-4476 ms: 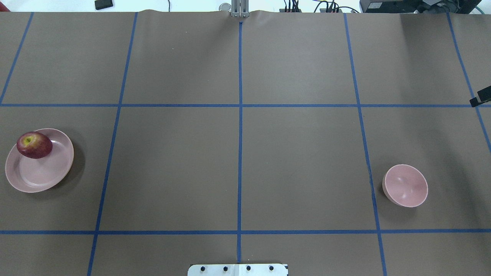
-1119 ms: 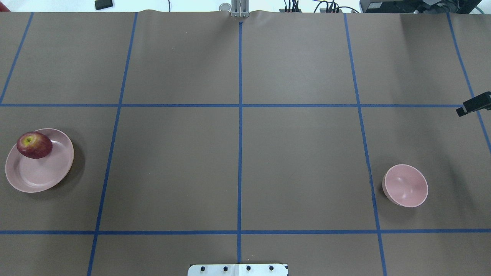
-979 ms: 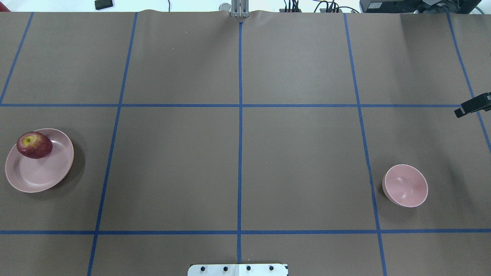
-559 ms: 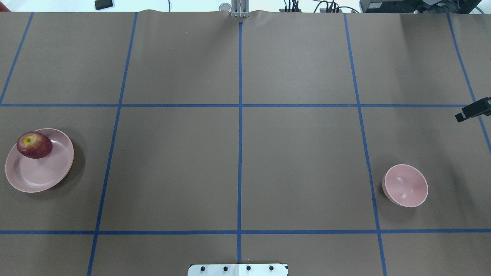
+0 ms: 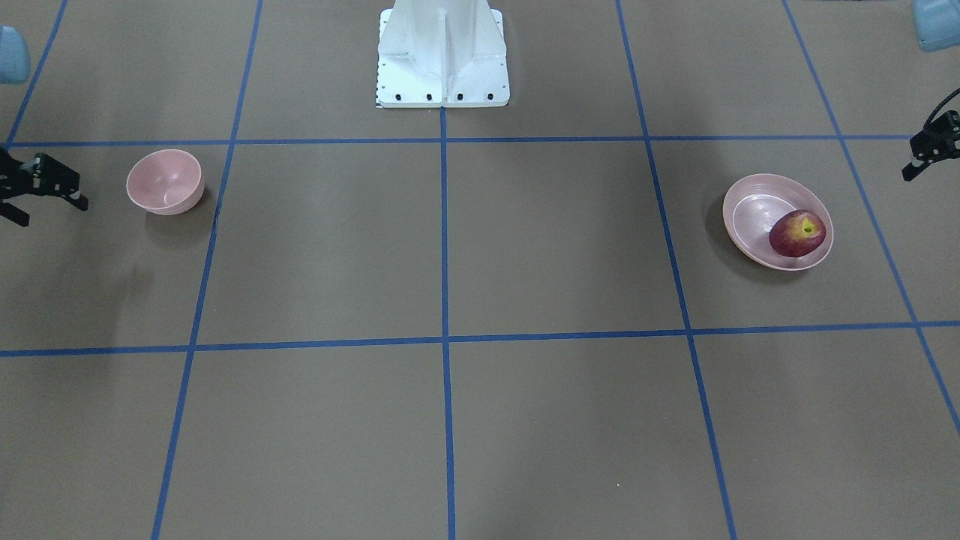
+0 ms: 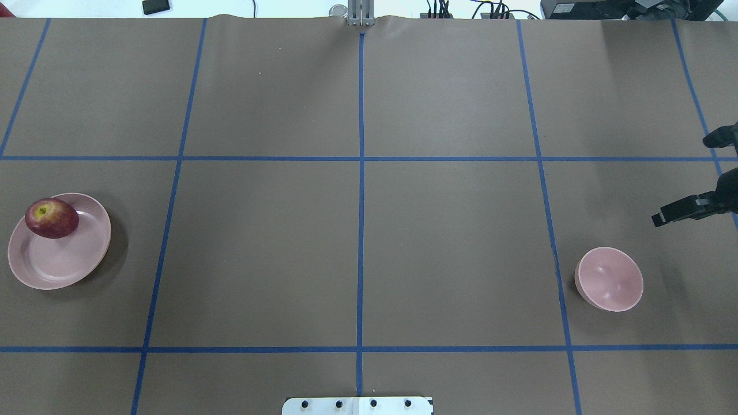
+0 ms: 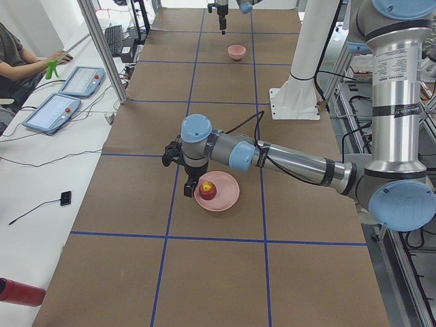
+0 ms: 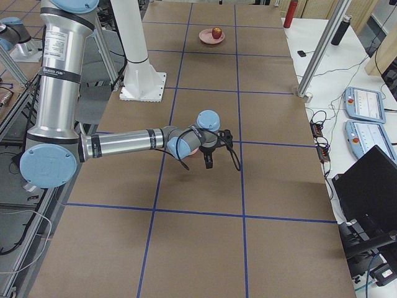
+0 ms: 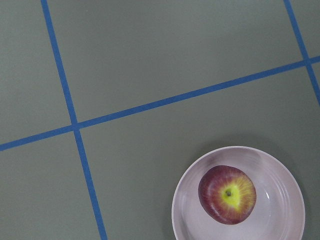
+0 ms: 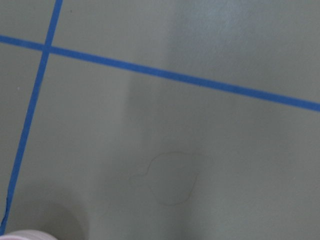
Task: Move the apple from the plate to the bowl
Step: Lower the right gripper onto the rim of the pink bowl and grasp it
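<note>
- The apple point(image 6: 51, 218) is found on the plate point(image 6: 63, 278) at the left edge of the overhead view, off-centre and close against the rim at the plate's upper left. The task is judged not yet begun.
- The bowl point(image 6: 609, 279) is seen unfilled at the lower right of that view, well apart from the plate.
- The right gripper point(image 6: 682, 180) is noted near the bowl, jaws spread and grasping nothing.
- The left gripper point(image 7: 178, 174) is placed just beside the plate. Its jaws are released.
- Risk: the apple is round and lies by the rim, so an off-centre pinch may well roll it out onto the tabletop point(image 6: 450, 242).
- Risk: the plate looks light, so a jaw pressed on its rim is likely to tip or slide it.
- Risk: the bowl is only slightly wider than the apple. A release off its centre could upset it, and the nearby right gripper could knock it.
- Risk: a long carry across the tabletop is required, so a weak grip may lose the fruit.
- The left gripper is absent from the overhead view, but part of it is caught at the right edge of the front-facing view.
- The apple's yellow-green stem hollow is shown facing up in the left wrist view, where no jaws are visible.
- Only a sliver of the bowl's rim is given by the right wrist view, at its lower left corner.
</note>
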Controlling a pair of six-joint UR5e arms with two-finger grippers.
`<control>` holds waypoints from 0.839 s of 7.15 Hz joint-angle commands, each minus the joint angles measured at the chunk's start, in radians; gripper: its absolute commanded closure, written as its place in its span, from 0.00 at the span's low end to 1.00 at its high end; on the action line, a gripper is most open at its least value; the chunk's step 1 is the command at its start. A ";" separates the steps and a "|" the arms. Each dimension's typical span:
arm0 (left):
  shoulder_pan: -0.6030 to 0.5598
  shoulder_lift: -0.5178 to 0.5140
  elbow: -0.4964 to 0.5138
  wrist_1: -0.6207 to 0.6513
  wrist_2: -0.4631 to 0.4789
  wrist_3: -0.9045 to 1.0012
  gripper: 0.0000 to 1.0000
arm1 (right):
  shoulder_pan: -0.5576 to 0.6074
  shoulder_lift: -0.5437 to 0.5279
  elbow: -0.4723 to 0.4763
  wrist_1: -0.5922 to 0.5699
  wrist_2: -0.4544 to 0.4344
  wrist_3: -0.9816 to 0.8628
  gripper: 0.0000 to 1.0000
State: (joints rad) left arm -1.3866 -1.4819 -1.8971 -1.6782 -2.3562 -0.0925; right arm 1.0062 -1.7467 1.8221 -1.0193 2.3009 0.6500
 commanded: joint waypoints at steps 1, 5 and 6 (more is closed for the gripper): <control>0.000 0.000 0.001 0.000 0.000 0.000 0.02 | -0.155 -0.036 0.008 0.107 -0.093 0.166 0.00; 0.000 0.000 0.000 0.000 0.000 -0.001 0.02 | -0.228 -0.109 0.043 0.107 -0.095 0.168 0.80; 0.000 0.000 -0.002 0.000 0.000 -0.001 0.02 | -0.230 -0.109 0.043 0.107 -0.095 0.166 1.00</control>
State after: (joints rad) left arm -1.3867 -1.4818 -1.8980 -1.6782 -2.3562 -0.0932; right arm 0.7812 -1.8491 1.8643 -0.9129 2.2065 0.8165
